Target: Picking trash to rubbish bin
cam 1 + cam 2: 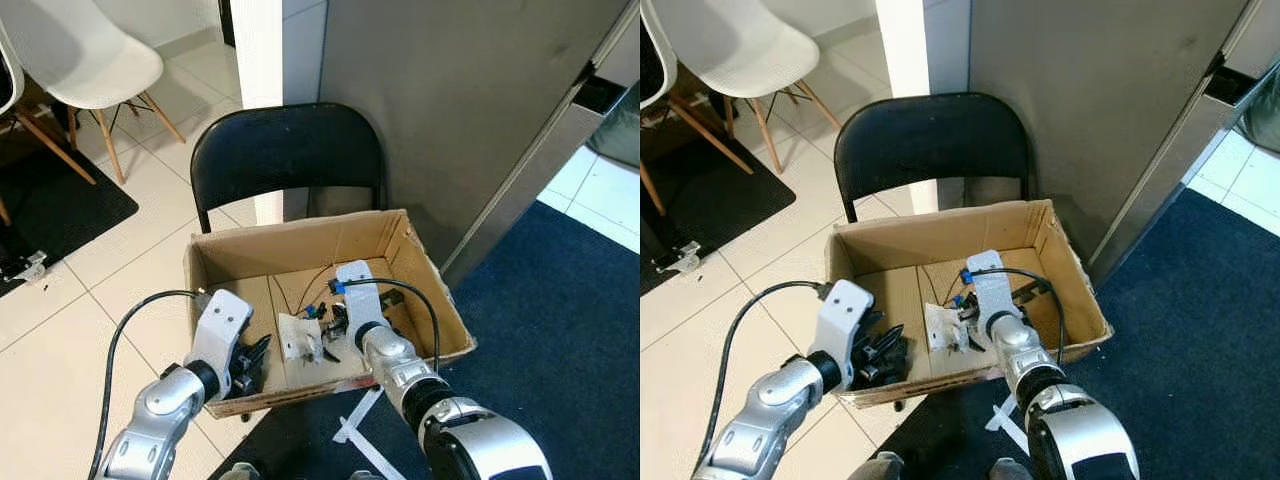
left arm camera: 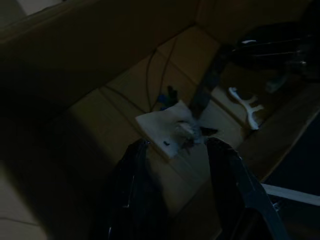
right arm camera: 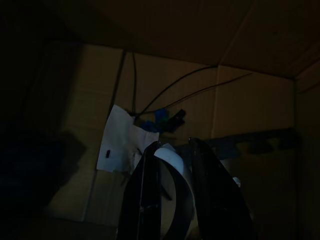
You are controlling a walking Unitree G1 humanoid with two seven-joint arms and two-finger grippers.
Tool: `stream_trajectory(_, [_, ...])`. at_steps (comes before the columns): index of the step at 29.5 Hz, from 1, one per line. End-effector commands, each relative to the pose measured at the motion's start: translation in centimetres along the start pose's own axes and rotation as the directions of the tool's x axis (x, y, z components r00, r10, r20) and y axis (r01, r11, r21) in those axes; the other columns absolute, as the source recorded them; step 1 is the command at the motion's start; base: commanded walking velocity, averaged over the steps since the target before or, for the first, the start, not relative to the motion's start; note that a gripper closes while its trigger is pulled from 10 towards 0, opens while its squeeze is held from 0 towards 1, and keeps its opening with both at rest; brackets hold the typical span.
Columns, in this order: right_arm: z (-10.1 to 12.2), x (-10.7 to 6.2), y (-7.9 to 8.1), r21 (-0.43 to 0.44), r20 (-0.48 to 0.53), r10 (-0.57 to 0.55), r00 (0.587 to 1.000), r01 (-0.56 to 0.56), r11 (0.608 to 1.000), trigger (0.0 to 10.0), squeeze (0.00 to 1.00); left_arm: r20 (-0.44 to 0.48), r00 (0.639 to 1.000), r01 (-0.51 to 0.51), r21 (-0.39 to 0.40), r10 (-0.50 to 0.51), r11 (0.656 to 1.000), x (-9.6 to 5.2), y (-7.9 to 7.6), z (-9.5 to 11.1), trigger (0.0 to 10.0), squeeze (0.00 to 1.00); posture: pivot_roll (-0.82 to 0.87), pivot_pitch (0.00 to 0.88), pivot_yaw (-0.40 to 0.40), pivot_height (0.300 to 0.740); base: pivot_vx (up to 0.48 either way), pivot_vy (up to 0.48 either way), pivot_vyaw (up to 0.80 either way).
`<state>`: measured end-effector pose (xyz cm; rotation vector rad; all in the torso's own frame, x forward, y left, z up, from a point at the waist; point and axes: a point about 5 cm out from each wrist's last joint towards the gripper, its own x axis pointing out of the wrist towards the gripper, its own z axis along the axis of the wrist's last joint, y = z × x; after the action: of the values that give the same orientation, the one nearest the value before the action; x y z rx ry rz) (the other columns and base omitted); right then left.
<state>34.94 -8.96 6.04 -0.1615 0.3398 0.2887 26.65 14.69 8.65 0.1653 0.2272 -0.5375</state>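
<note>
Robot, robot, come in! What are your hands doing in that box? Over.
Right gripper inside the cardboard box, shut on a white scrap. Left gripper open at the box's near wall, facing the white paper. Thin black wires lie nearby.

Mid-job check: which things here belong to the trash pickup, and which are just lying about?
Job:
cardboard box
white paper scrap in it
white strip held by the right gripper
left gripper, open over the box

Just lying about:
black folding chair
white chair
dark blue rug
</note>
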Motion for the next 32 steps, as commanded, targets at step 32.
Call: stream_trajectory(32, [-0.2, 0.0, -0.1, 0.034, -0.004, -0.009, 1.000, 0.009, 0.999, 10.0, 0.00, 0.116, 0.989, 0.094, 0.010, -0.094, 0.996, -0.7, 0.1, 2.0, 10.0, 0.00, 0.08, 0.262, -0.016, 0.740, 0.000, 0.000, 0.00])
